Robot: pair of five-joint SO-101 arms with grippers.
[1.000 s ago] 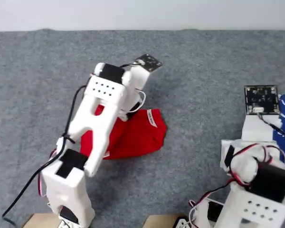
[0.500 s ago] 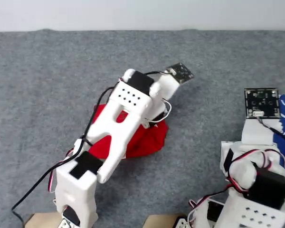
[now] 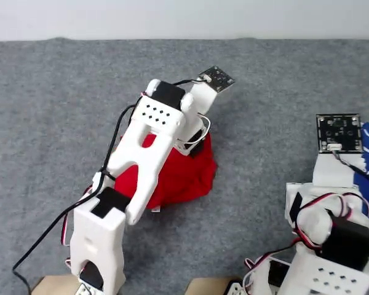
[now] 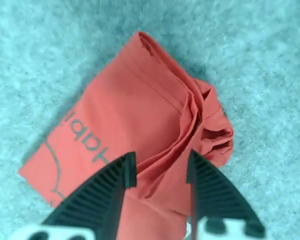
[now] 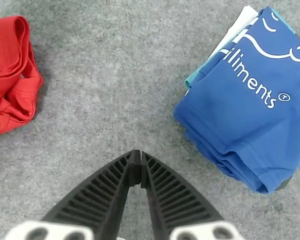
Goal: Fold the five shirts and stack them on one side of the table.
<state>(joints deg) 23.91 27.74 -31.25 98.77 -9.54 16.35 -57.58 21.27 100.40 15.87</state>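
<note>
Though the left arm hides much of it from above, the red shirt [image 3: 184, 175] lies in the middle of the bench [image 3: 49, 92] as a folded bundle, long axis left to right, its bunched end pointing right toward the blue shirt [image 5: 245, 110], well apart. The left gripper [image 4: 160, 167] hangs over it, jaws spread either side of a raised fold; the right gripper [image 5: 137, 156] is clenched on nothing. Cut off at the high view's right edge, the blue shirt tops white and teal slivers, their count unclear.
</note>
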